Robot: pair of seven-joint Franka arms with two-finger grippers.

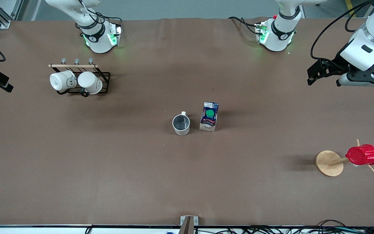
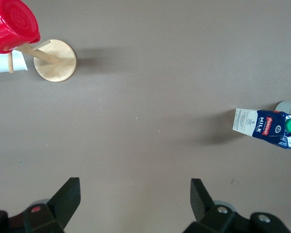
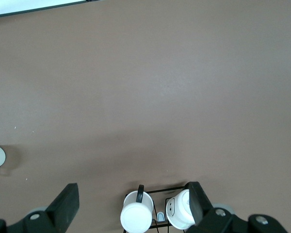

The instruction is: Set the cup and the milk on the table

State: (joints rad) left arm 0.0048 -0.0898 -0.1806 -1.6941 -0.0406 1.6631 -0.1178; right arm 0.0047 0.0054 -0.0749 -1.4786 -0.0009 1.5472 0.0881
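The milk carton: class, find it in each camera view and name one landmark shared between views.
Front view: milk carton stands mid-table, beside the cup.
Left wrist view: it shows at the picture's edge, cup rim past it.
Right wrist view: not in it.
Shared landmark: the cup.

You only see a sliver of the cup past the milk; its lettering is cut off.

left hand open, raised; right hand open, raised.
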